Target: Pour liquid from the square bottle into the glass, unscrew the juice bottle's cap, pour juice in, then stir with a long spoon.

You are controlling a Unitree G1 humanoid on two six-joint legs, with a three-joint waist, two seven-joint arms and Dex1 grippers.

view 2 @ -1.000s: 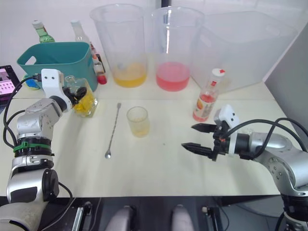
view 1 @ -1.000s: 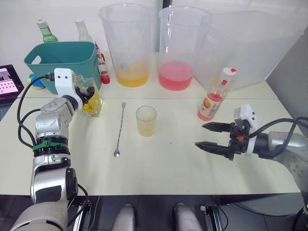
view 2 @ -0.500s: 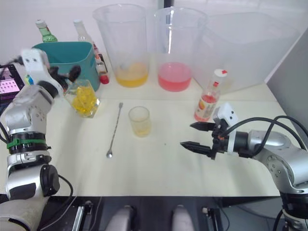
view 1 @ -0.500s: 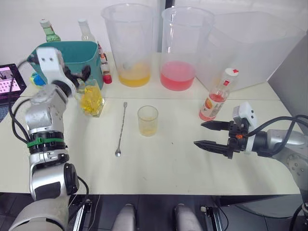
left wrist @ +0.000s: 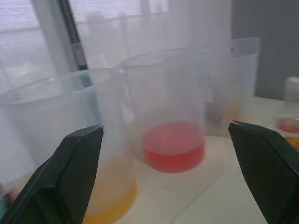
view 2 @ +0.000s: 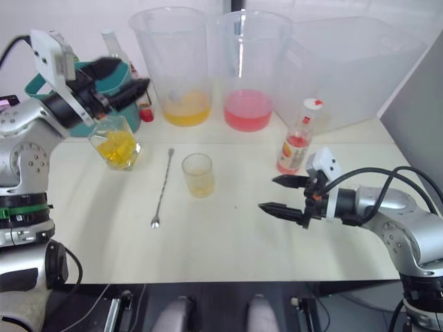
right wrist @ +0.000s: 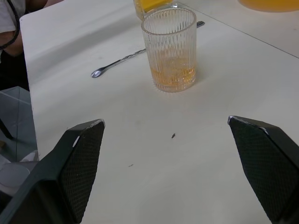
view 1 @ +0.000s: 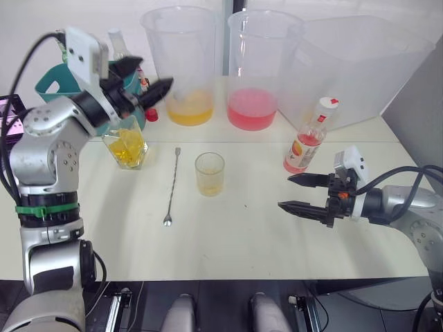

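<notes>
The square bottle (view 1: 129, 143) is standing upright on the desk (view 1: 228, 235) at about nine o'clock from the glass (view 1: 210, 173), with the long spoon (view 1: 172, 187) lying between the two, apart from both. I am seeing yellow liquid (view 1: 129, 147) sitting in the bottle's lower part and a shallow yellow layer in the glass. My left gripper (view 1: 149, 77) is hovering above the bottle with its fingers spread wide and nothing in them, pointing toward the big beakers (view 1: 181, 62) at the back. My right gripper (view 1: 299, 194) is hanging low over the desk at about four o'clock from the glass, fingers also spread and empty. The juice bottle (view 1: 309, 142) is standing just beyond it, white cap (view 1: 330, 102) on, pink-red juice (view 1: 304, 149) inside.
</notes>
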